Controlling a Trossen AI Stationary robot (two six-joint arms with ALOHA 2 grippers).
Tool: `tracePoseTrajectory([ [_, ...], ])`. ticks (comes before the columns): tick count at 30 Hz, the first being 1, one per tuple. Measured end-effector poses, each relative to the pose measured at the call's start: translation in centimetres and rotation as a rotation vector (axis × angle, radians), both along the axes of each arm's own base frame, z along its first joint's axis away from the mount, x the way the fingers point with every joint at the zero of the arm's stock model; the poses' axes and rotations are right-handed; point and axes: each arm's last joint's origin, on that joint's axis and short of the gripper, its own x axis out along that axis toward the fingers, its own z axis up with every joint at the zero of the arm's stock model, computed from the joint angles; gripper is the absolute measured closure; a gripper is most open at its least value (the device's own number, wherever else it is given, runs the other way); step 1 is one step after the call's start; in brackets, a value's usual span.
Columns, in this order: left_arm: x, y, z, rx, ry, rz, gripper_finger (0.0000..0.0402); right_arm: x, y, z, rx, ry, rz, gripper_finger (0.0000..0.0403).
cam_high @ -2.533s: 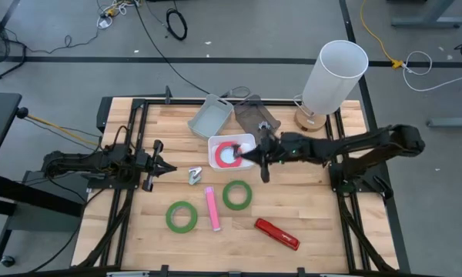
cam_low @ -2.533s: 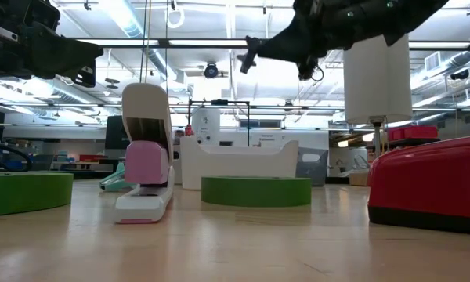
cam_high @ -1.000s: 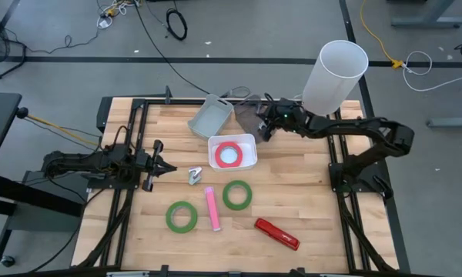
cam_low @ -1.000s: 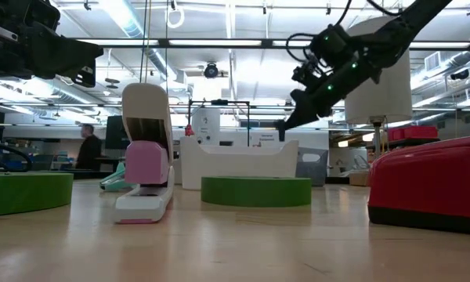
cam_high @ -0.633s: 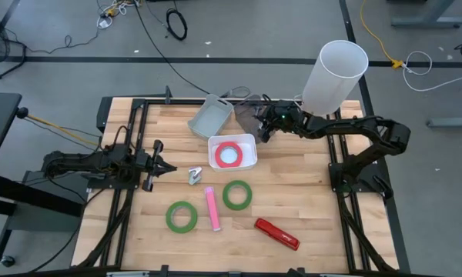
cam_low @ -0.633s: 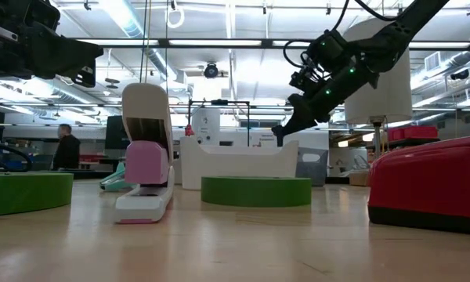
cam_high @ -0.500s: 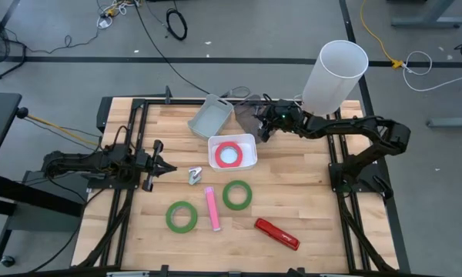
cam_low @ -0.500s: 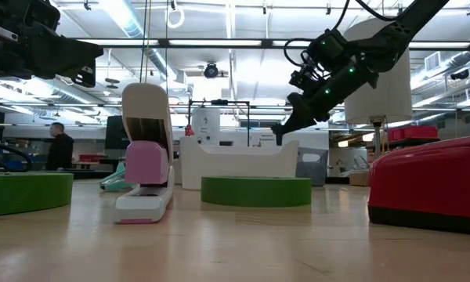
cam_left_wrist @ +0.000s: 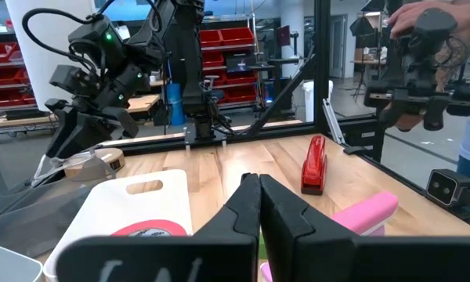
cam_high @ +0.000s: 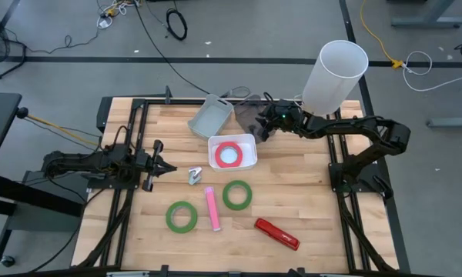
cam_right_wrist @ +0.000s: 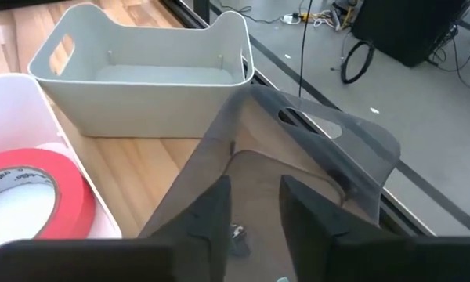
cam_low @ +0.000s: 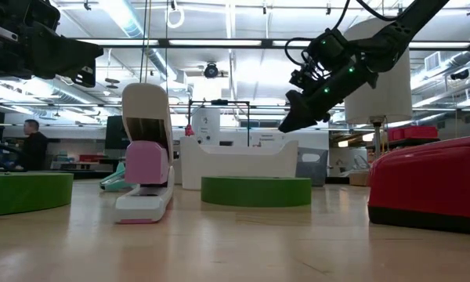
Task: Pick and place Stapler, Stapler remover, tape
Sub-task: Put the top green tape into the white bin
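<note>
At upper centre of the high view: right gripper [cam_high: 263, 128] hangs above the clear grey bin [cam_high: 252, 115], between the white bin [cam_high: 232, 151] and the lamp [cam_high: 333, 77].
Right gripper opening: fingers [cam_right_wrist: 211, 213] parted a little, a narrow gap between them, nothing held.
Inside the clear grey bin: a small metal object [cam_right_wrist: 236, 232] lies on the floor just below the fingertips; too small to identify.
Left gripper [cam_high: 163, 164]: at the table's left middle, jaws pressed together, empty, off the table surface.
Red tape [cam_high: 230, 154]: flat inside the white bin, centre.
Green tape rolls: one [cam_high: 237, 194] lower centre, one [cam_high: 182, 217] lower left of centre.
Pink stapler [cam_high: 212, 208]: between the green rolls.
Red stapler [cam_high: 277, 234]: lower right of centre.
Grey-white bin [cam_high: 209, 116]: upper centre, beside the clear one.
</note>
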Motion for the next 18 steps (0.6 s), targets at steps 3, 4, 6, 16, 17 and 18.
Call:
tracePoseTrajectory([
  [3, 0.0, 0.0, 0.0, 0.000, 0.000, 0.000, 0.0394, 0.0, 0.0, 0.0, 0.011, -0.010, -0.007, 0.0261],
  [4, 0.0, 0.0, 0.0, 0.000, 0.000, 0.000, 0.0394, -0.1, 0.0, 0.1, 0.013, -0.013, -0.009, 0.0253],
  [6, 0.0, 0.0, 0.0, 0.000, 0.000, 0.000, 0.0394, -0.1, 0.1, 0.5, 0.008, -0.025, -0.009, 0.0239],
  [16, 0.0, 0.0, 0.0, 0.000, -0.001, 0.000, 0.0394, -1.0, 1.8, 3.8, -0.037, -0.116, 0.031, 0.0202],
  [17, 0.0, 0.0, 0.0, 0.000, 0.000, 0.000, 0.0394, -1.1, 2.0, 4.1, -0.037, -0.124, 0.040, 0.0201],
  [18, 0.0, 0.0, 0.0, 0.000, -0.001, 0.000, 0.0394, -1.2, 2.2, 4.4, -0.034, -0.132, 0.055, 0.0201],
])
